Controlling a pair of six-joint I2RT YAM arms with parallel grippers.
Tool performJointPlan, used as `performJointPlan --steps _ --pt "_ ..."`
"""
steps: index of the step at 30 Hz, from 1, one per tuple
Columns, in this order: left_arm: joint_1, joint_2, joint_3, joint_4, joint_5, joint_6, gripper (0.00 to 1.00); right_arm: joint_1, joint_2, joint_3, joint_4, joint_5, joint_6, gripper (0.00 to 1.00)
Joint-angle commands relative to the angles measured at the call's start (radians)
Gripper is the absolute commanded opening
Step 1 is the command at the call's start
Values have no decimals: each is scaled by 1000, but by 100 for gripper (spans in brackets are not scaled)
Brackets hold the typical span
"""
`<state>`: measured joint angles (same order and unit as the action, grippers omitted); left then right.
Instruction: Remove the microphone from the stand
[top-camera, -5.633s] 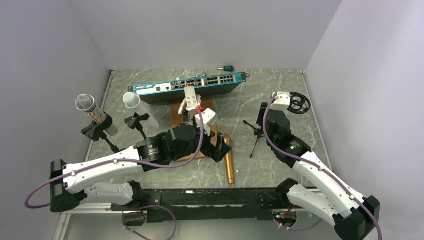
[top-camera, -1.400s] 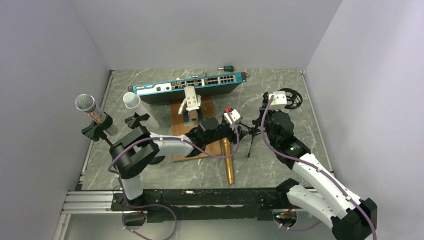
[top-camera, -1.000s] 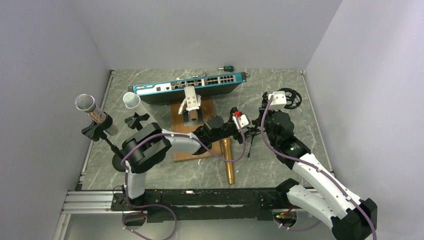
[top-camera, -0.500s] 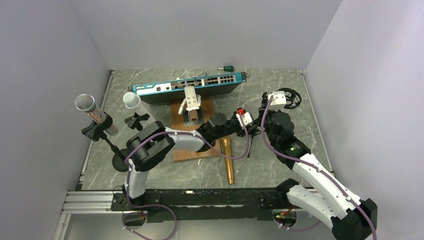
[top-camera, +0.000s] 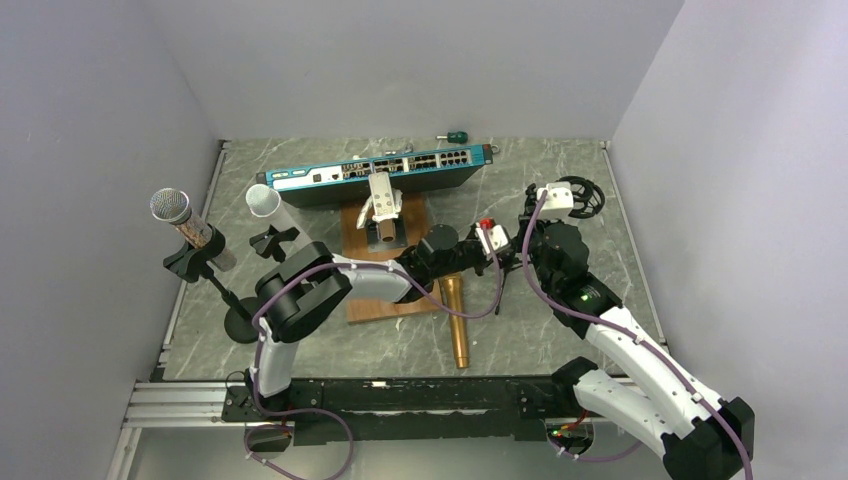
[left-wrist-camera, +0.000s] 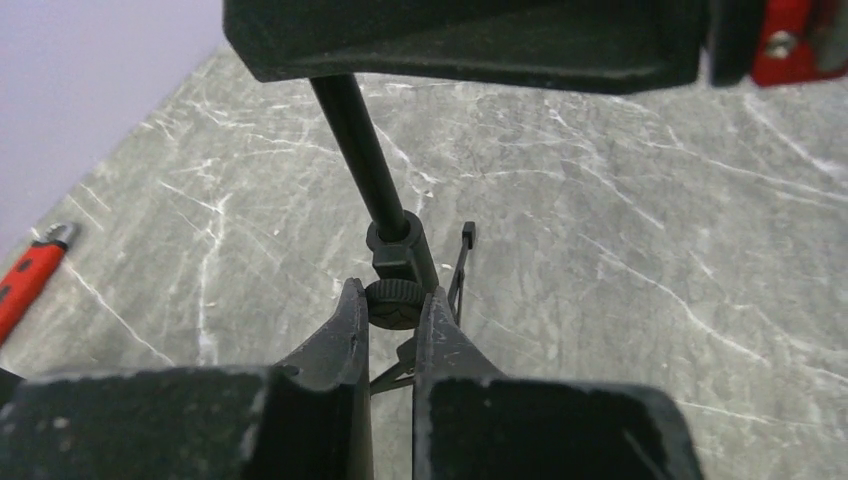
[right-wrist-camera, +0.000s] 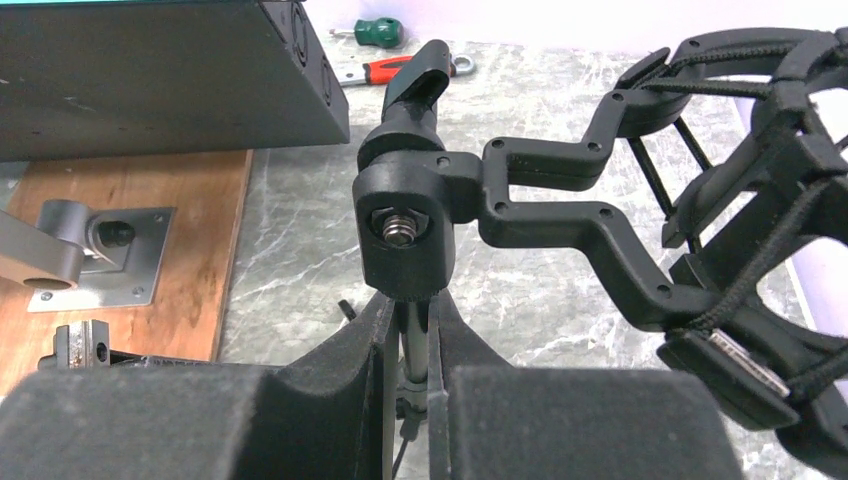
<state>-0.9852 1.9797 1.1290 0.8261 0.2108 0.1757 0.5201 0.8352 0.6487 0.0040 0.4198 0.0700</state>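
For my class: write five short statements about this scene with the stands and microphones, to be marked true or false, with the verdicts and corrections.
1. The gold microphone lies flat on the table. True.
2. The left gripper is open, clear of the stand. False: it is shut on the stand's pole, at the knurled knob.
3. The right gripper is shut on the stand's thin pole, just below the shock mount. True.
4. The shock mount holds a microphone. False: its ring is empty.
5. The network switch lies at the near edge, by the arm bases. False: it lies at the far side of the table, by the back wall.
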Motion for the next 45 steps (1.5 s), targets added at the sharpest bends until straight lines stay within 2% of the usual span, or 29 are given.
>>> performJointPlan --steps 1,3,5,10,14,18,20,27,32,37,41,42,44,45 --pt "3 -20 67 -45 1 -63 0 4 -11 14 1 -20 -9 0" --pt "8 -40 71 -87 13 -184 0 4 -9 14 1 -13 -9 0" --pt "23 -53 78 -123 46 -375 0 4 -8 8 5 -8 -6 0" --pt "105 -25 60 -132 155 -1041 0 4 -11 -19 35 -21 -7 0" --pt "128 44 29 87 213 -1529 0 5 -14 -32 47 -34 -10 0" --pt "122 42 3 152 135 -1791 0 4 -13 -20 34 -32 -10 0" --pt "122 35 7 88 136 -1915 0 4 -16 -16 33 -30 -13 0" --pt "118 -5 -21 -73 82 -2166 0 4 -7 -12 31 -40 -18 0" --pt "117 46 -34 47 106 -2339 0 4 -6 -14 36 -45 -24 0" --pt "117 17 -71 -8 75 -2367 0 4 1 -11 35 -51 -28 0" --pt "111 16 -119 80 -15 -2387 1 4 1 -11 41 -54 -30 0" --pt "111 19 -120 100 -21 -2388 13 4 2 -11 41 -54 -29 0" --pt "110 31 -106 111 -16 -2368 49 4 3 -10 39 -53 -27 0" --pt "110 31 -97 112 -11 -2345 72 4 5 -11 39 -51 -26 0"
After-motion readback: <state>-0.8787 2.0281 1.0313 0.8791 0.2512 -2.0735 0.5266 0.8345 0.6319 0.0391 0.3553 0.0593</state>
